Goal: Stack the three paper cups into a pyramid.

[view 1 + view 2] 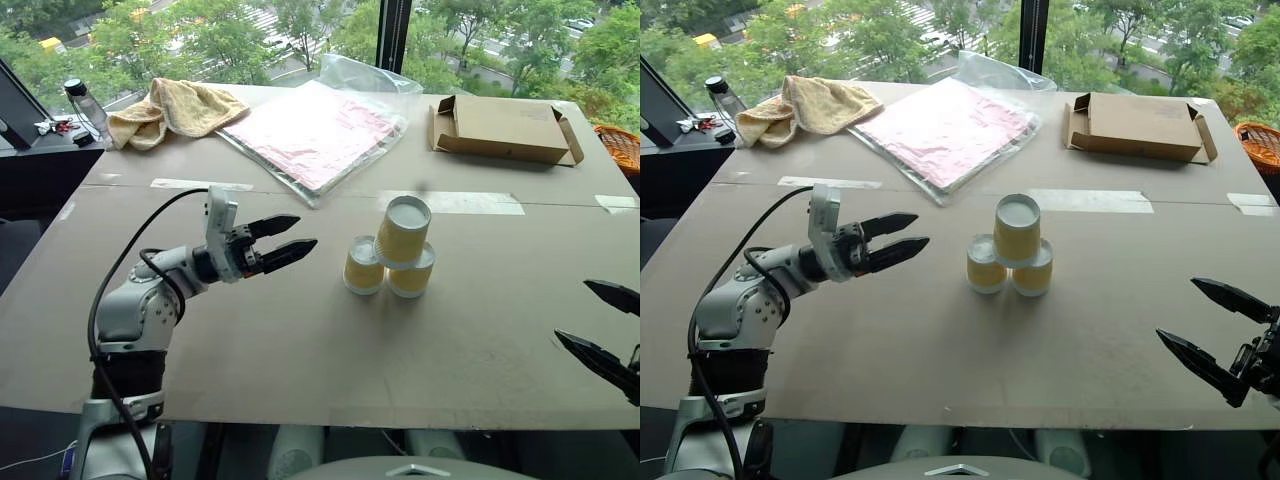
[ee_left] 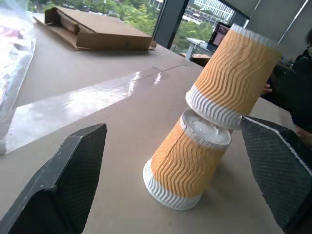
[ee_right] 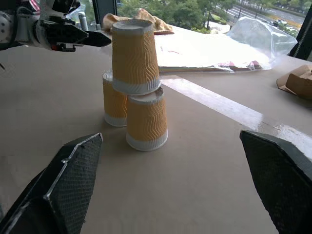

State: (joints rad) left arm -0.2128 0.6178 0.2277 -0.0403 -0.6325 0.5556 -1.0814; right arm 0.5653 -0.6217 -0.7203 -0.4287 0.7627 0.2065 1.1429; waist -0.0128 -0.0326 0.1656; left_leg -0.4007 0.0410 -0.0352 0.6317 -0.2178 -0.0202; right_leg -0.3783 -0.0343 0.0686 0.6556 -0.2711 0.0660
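The three paper cups stand as a pyramid, upside down, two side by side and one on top, just beyond the tips of the left gripper, whose jaws are spread wide and empty. The right gripper is likewise open with nothing in it, well off to the cups' other side. The top cup seems to sit slightly off-centre, so a brush from either finger or a jolt to the taped grey table by the window could topple it.

Flat pink packet in clear plastic bag mid-far on grey table; crumpled tan towel left of it, open brown cardboard box right.
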